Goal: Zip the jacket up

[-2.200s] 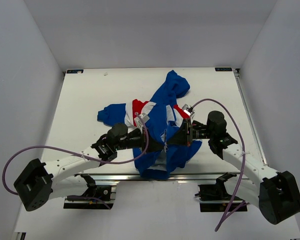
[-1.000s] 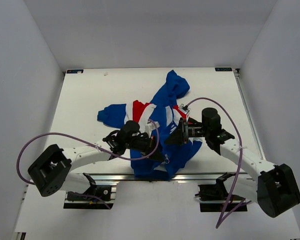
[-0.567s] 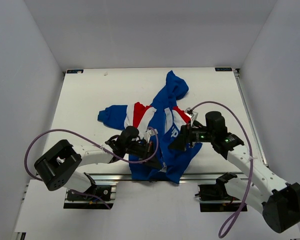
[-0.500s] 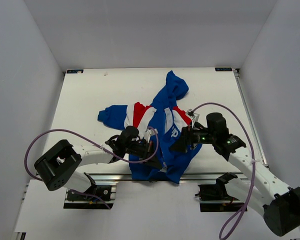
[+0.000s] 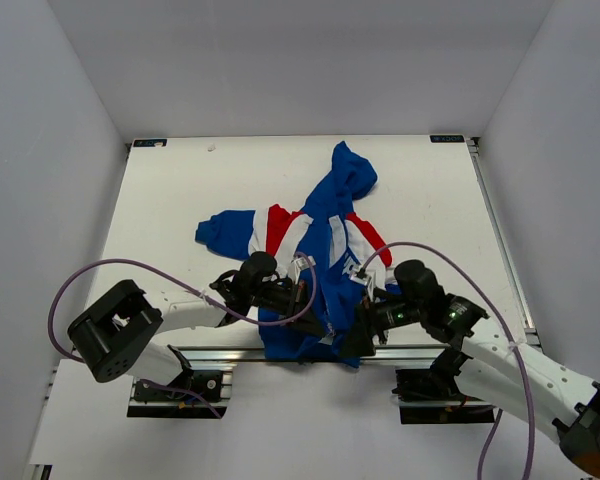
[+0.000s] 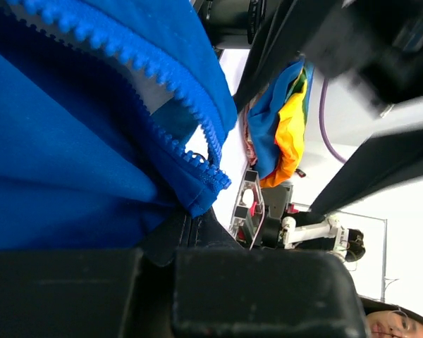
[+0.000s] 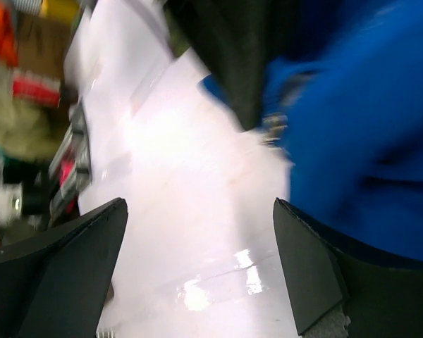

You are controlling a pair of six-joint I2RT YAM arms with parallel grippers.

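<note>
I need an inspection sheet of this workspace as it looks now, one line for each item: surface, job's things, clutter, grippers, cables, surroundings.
surface: flat white table, one tiny pale speck near the far left corner.
job's things: royal-blue hooded zip jacket with red and white bands, crumpled, hood toward the far side, hem at the near edge; zip teeth on the held edge unjoined.
clutter: nothing seen.
grippers: left gripper shut on the jacket's zip edge; right gripper open over the table, beside the jacket.
cables: left arm's purple cable loops outward; right arm's purple cable arcs above the arm.
surroundings: plain pale walls on three sides.
</note>
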